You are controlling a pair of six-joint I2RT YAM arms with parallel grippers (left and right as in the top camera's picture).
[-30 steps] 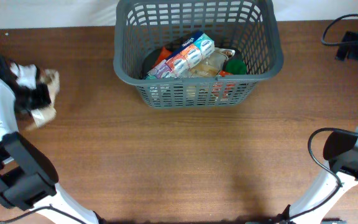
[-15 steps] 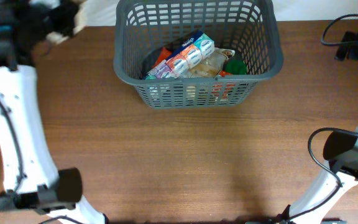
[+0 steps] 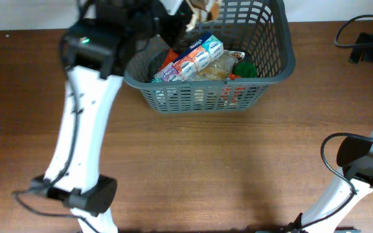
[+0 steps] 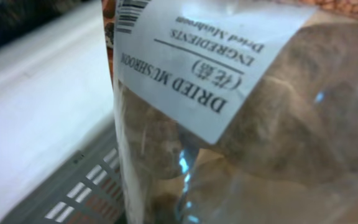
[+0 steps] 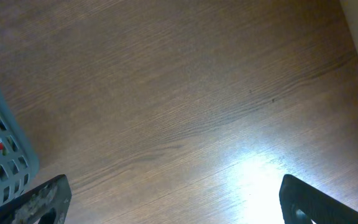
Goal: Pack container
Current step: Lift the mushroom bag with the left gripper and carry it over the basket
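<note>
The table [image 3: 193,168] is dark brown wood with a plain grain; a white backdrop [image 3: 37,14] runs along its far edge, and black cables [image 3: 361,40] lie at the far right corner. One dark grey basket [image 3: 199,97] stands at the far middle of the table, rectangular with rounded corners and slotted walls, far bigger than the groceries in it. Inside lie one long blue-and-white pack of small cartons [image 3: 193,57], one clear bag [image 3: 220,66], something green [image 3: 244,68] and one orange packet [image 3: 168,59]. Two arms show; the left gripper [image 3: 190,16] is clenched on one clear bag of dried mushrooms [image 4: 247,130], above the far middle of the basket; the right gripper [image 5: 176,202] is spread wide and empty over bare table, just beside a basket corner.
</note>
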